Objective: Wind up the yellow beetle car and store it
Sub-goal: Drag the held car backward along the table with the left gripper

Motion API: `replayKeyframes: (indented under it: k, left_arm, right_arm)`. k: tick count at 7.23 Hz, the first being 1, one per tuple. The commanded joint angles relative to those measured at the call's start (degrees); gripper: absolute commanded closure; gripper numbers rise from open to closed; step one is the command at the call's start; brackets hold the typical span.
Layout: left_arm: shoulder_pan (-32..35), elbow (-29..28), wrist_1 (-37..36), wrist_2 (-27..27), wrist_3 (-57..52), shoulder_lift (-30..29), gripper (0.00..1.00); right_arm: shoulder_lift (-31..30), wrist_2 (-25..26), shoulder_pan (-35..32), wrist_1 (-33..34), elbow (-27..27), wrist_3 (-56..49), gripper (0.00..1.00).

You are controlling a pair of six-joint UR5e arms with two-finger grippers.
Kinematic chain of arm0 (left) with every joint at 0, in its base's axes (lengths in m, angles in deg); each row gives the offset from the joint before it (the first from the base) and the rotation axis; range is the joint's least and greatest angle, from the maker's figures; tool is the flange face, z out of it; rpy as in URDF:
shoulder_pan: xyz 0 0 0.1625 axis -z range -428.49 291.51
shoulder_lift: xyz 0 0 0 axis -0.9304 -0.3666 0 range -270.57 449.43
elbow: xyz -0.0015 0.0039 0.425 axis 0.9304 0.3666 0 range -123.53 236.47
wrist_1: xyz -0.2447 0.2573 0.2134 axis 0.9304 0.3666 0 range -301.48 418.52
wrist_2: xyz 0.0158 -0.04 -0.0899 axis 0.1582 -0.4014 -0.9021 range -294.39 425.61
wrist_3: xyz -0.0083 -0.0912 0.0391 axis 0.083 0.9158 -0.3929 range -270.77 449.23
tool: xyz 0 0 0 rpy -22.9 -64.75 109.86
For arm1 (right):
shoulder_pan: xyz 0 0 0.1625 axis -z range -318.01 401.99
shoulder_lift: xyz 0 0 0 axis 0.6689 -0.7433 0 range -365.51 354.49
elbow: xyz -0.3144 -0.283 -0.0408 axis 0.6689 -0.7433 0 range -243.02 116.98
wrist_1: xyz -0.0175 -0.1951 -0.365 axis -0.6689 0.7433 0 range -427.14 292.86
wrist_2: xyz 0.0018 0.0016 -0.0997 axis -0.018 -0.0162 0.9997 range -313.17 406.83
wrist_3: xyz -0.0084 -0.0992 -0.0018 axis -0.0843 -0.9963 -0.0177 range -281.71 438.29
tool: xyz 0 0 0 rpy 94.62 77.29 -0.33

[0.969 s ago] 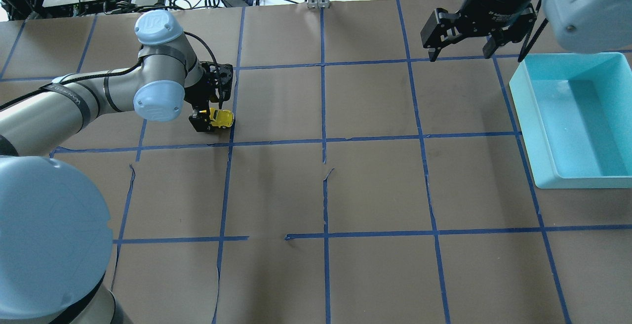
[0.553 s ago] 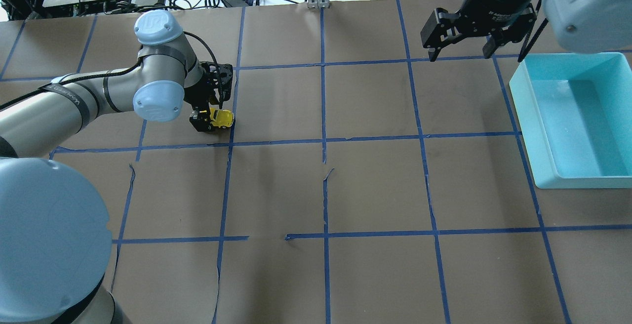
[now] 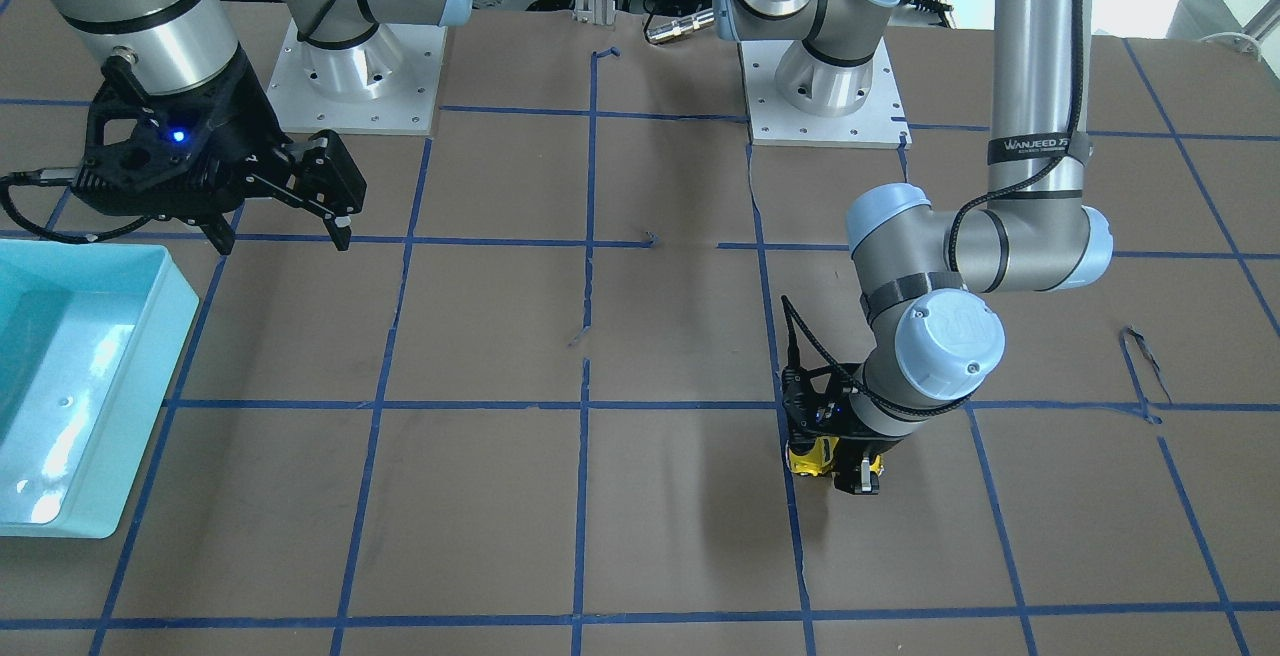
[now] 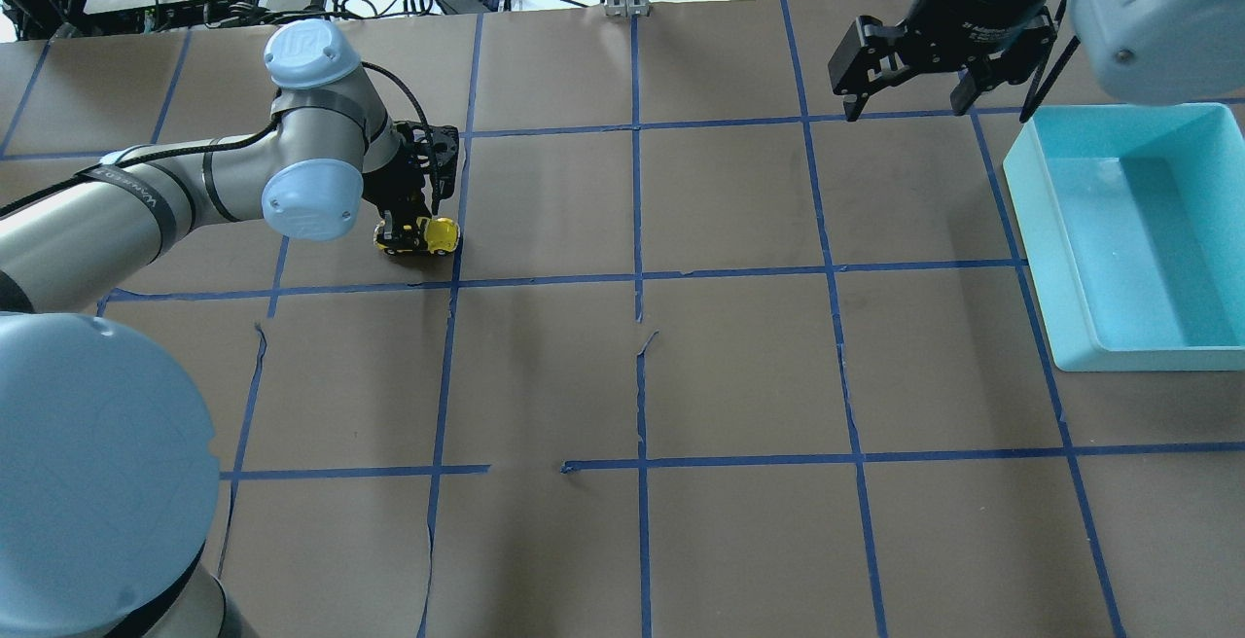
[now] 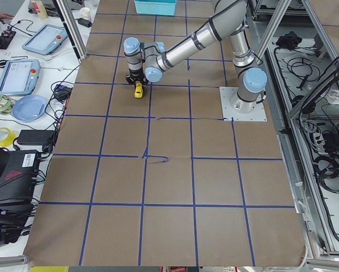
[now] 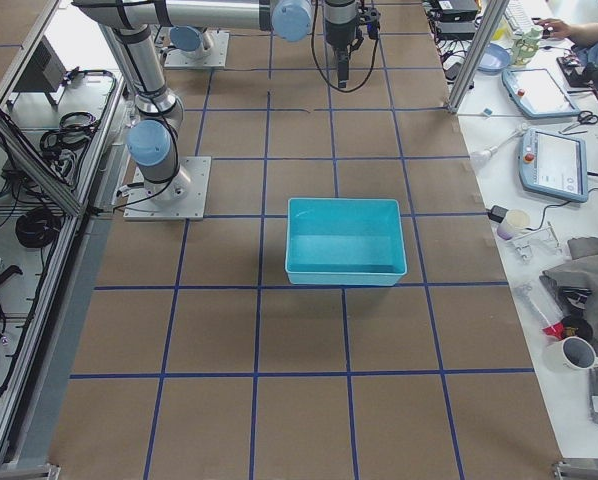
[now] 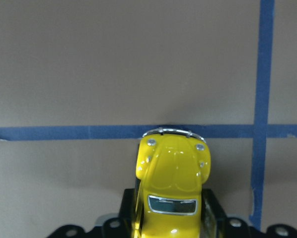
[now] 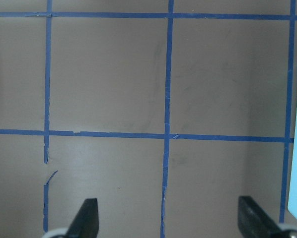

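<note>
Brown paper table [image 4: 739,366] with a blue tape grid. The teal bin [image 4: 1157,259] runs off the overhead view's right edge, so its far wall isn't fully visible.

The left arm [image 4: 195,181] reaches out well apart from the bin, on the opposite side of the table. Its wrist sits beside the left gripper [image 4: 413,239] from overhead. The front view shows only one finger tip clearly.

The right gripper [image 4: 909,98] hangs above the table near the bin's back corner, not over the bin. Its fingers are spread wide with nothing between them. The right wrist view shows only the two tips, with bare paper and tape between.

Left gripper: fingers clamped on the yellow car [image 4: 438,232], pads tight against both flanks in the left wrist view. The car's rear is cut off at the bottom of that view, and so are the fingers' upper parts.

The car sits low at the table, far across from the bin. Its nose is at a tape line and just beside a tape crossing. Can't tell whether the wheels touch the paper.
</note>
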Motion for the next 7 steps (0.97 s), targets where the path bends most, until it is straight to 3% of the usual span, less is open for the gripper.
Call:
replayKeyframes:
  k: [1, 7]
  left_arm:
    - [-0.3, -0.1, 0.0, 0.1, -0.9, 0.1, 0.74]
    - [-6.2, 1.1, -0.4, -0.2, -4.7, 0.5, 0.75]
  right_arm:
    - [0.0, 0.0, 0.0, 0.0, 0.0, 0.0, 0.00]
    - [0.0, 0.0, 0.0, 0.0, 0.0, 0.1, 0.00]
